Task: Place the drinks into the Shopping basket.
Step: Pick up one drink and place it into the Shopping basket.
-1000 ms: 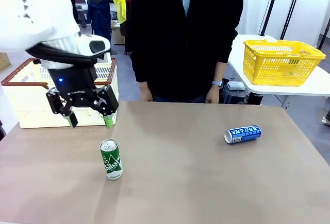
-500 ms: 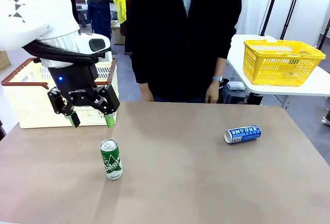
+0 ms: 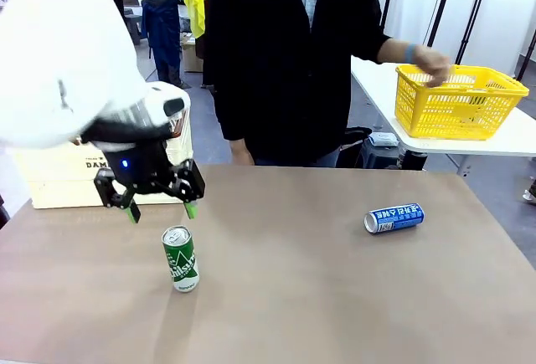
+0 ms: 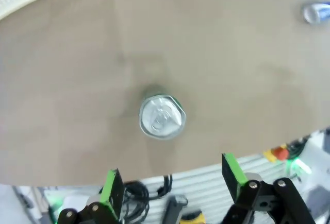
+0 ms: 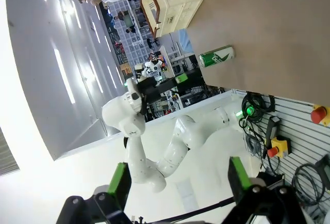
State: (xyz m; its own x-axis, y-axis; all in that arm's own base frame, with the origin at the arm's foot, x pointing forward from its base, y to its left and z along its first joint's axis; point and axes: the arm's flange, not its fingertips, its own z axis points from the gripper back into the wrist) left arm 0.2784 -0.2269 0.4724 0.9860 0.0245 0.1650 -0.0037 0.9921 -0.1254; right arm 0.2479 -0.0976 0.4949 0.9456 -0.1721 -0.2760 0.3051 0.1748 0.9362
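Note:
A green drink can (image 3: 180, 258) with a silver top stands upright on the brown table, left of centre. My left gripper (image 3: 160, 210) hangs open just above and behind it, pointing down. From the left wrist the can's silver top (image 4: 162, 117) lies ahead of the open green-padded fingers (image 4: 112, 185). A blue can (image 3: 394, 217) lies on its side at the right, and its end shows in the left wrist view (image 4: 315, 13). The cream Shopping basket (image 3: 59, 182) stands at the table's far left, mostly behind my left arm. My right gripper (image 5: 178, 180) is open and empty, far from the green can (image 5: 217, 56).
A person in a dark jacket stands at the far edge, one hand (image 3: 433, 64) reaching over a yellow mesh basket (image 3: 456, 99) on a white side table at the right. The brown table (image 3: 335, 297) is bare between the two cans and in front.
My left gripper has come down and slightly right, closer to the green can. The person's hand has gone from the table's edge to the yellow basket.

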